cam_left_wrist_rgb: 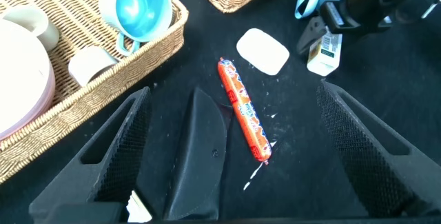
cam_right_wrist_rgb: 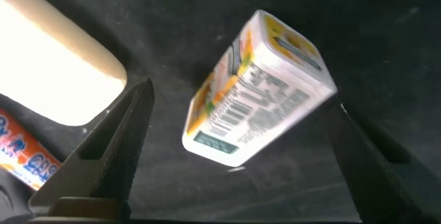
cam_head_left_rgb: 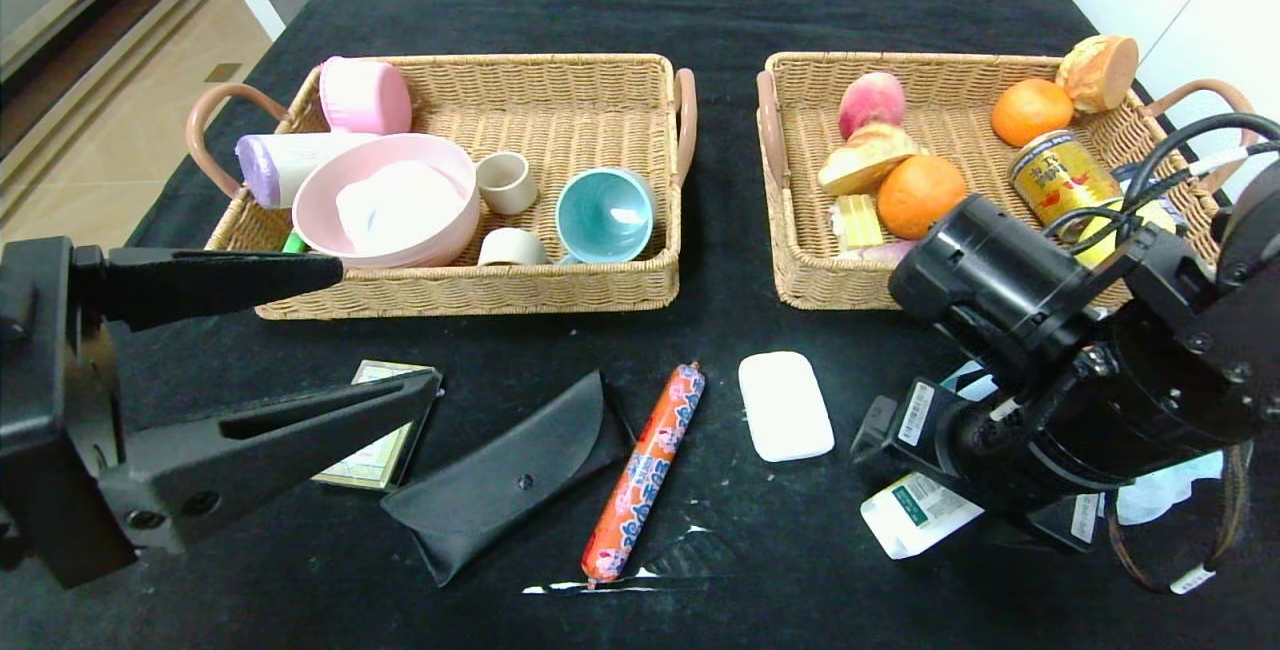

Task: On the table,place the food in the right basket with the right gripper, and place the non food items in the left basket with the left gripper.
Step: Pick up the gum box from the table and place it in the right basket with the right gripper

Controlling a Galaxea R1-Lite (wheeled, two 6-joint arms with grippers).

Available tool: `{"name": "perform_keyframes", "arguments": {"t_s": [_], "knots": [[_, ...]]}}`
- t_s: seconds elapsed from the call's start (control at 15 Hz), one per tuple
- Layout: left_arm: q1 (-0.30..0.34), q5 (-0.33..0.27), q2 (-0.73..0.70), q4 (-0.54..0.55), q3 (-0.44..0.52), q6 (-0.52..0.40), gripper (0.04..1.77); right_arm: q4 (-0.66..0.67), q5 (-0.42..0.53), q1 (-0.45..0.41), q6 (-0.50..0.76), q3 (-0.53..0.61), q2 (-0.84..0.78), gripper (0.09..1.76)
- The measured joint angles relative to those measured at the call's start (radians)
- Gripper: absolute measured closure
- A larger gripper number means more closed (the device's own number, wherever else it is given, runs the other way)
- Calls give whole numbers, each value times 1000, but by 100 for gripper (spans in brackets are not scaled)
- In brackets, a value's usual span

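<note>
Right gripper (cam_right_wrist_rgb: 238, 127) low over carton (cam_right_wrist_rgb: 258, 89) on bench (cam_head_left_rgb: 800, 550), jaws wide open either side, prob. set for a grab. Left gripper (cam_left_wrist_rgb: 234, 155) open above pouch (cam_left_wrist_rgb: 203, 155). Sausage (cam_head_left_rgb: 645, 470), soap (cam_head_left_rgb: 785, 405) betw. them; baskets (cam_head_left_rgb: 470, 290) (cam_head_left_rgb: 830, 285) behind.

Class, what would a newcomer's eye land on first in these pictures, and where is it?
The long orange-red sausage stick lies mid-table between the black leather pouch and the white soap bar. Behind them stand two tan wicker baskets. The open right gripper hovers over the small white carton.
</note>
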Motion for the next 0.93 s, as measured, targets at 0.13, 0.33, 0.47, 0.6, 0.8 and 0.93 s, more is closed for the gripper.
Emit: {"name": "perform_keyframes", "arguments": {"t_s": [0.13,0.33,0.47,0.6,0.8,0.93], "knots": [[0,0,0,0,0,0,9,-1,-1,0,-1,2,14,14],[0,0,-2,0,0,0,9,-1,-3,0,-2,2,29,14],[0,0,-2,0,0,0,9,-1,-3,0,-2,2,34,14],[0,0,-3,0,0,0,9,-1,-3,0,-2,3,37,14],[0,0,-3,0,0,0,9,-1,-4,0,-2,7,40,47],[0,0,-3,0,0,0,9,-3,-3,2,-3,11,40,77]]}}
